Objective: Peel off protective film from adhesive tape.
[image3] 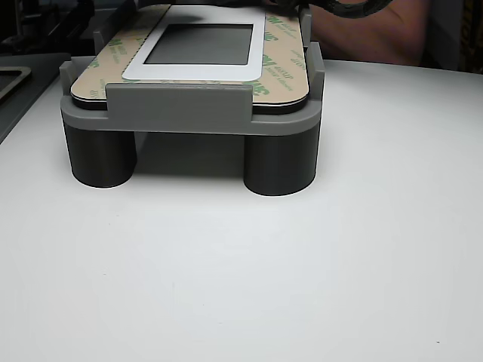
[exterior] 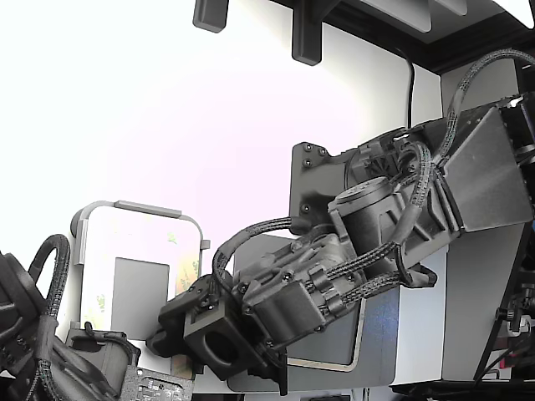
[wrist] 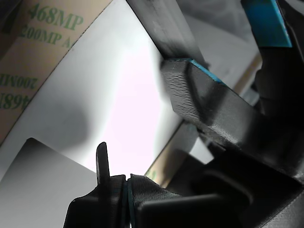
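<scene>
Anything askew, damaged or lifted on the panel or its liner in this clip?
Nothing stands out. The protective film lies flat on the panel, which sits square in the grey fixture; the gripper is close above it.

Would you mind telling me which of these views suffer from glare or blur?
Exterior view: background blown out white, washing over the white panel. Wrist view: strong glare on the panel, gripper fingers soft and close. Other view: evenly lit, sharp, soft shadow under the grey fixture.

One grey fixture is standing on one white table, showing two round legs at seven and five o'clock beneath it. It is carrying one white panel with one dark window. Protective film is bordering three panel sides: nine, six and three o'clock. Two robot arms are showing.
</scene>
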You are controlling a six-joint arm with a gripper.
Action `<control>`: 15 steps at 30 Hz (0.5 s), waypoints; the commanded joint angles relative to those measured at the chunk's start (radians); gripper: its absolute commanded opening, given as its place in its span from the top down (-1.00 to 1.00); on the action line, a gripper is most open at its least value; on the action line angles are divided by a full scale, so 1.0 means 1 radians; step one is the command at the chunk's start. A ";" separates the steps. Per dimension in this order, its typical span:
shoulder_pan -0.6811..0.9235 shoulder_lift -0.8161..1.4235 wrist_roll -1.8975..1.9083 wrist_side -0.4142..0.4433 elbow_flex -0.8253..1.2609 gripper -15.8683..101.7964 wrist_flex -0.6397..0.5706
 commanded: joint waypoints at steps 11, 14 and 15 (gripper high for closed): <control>0.023 -0.005 0.025 0.011 -0.021 0.91 -0.026; 0.025 -0.008 0.026 0.011 -0.014 0.91 -0.038; 0.025 -0.011 0.026 0.011 -0.012 0.91 -0.043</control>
